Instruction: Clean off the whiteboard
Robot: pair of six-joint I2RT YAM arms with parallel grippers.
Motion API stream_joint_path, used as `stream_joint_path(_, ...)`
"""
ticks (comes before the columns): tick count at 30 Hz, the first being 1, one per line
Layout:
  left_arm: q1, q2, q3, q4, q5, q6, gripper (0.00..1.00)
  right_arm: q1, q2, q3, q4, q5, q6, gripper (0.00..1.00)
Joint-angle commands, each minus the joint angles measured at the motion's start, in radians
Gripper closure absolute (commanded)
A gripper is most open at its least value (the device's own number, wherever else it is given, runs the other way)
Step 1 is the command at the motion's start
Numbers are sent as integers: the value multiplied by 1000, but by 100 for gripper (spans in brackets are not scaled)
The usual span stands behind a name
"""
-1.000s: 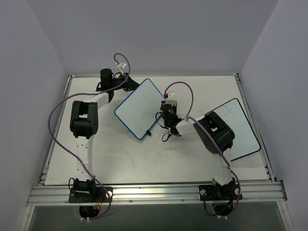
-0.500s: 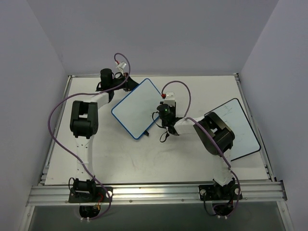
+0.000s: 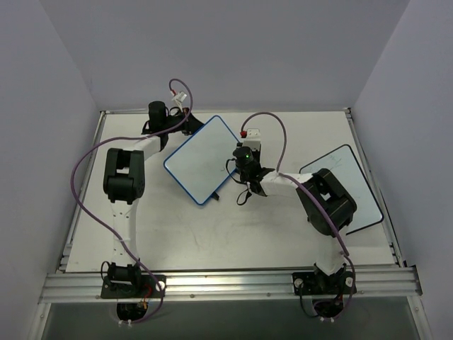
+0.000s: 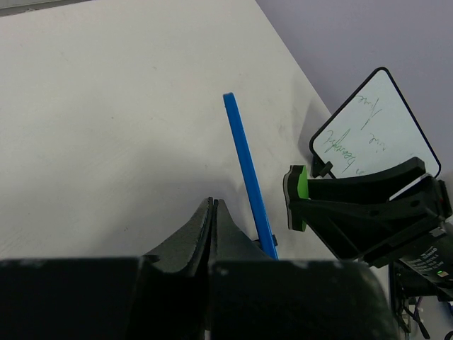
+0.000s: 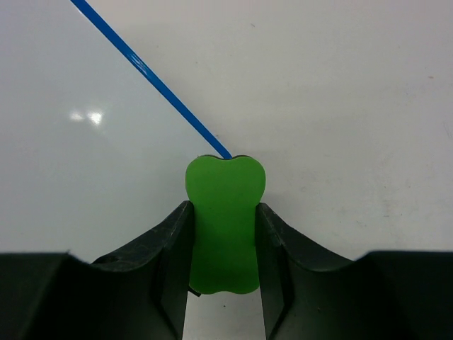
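Observation:
The whiteboard (image 3: 202, 159), blue-framed, lies angled at mid-table; its face (image 5: 71, 142) shows no writing in any view. In the left wrist view only its blue edge (image 4: 248, 184) shows. My right gripper (image 5: 224, 207) is shut on a green eraser (image 5: 225, 234) that sits at the board's right edge, over the blue frame (image 5: 152, 81). From above, the right gripper (image 3: 239, 166) hides the eraser. My left gripper (image 4: 212, 205) is shut with nothing between its fingers, just beside the board's frame. In the top view the left gripper (image 3: 190, 122) sits at the board's far-left corner.
A black-framed board (image 3: 354, 191) with handwriting lies at the right, partly under my right arm's elbow; the same black-framed board (image 4: 379, 120) shows in the left wrist view. Raised rails line the table's edges (image 3: 226, 112). Grey walls stand on three sides.
My right gripper with the eraser has risen slightly. The whiteboard shifted a little to the left. The left arm stayed put.

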Motion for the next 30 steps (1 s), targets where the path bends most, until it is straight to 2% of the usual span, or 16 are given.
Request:
stream_joint_path(1, -3, -47, 12, 14, 10, 21, 98, -8, -67, 7, 41, -46, 17, 98)
stream_joint_path(10, -6, -41, 10, 19, 10, 16, 98, -2, 25, 62, 125, -160, 45, 100)
stream_joint_path(19, -11, -46, 7, 17, 10, 19, 98, 57, 129, 111, 185, -138, 24, 100)
stream_joint_path(30, -16, -53, 13, -1, 10, 33, 98, 147, 138, 82, 211, -114, 37, 100)
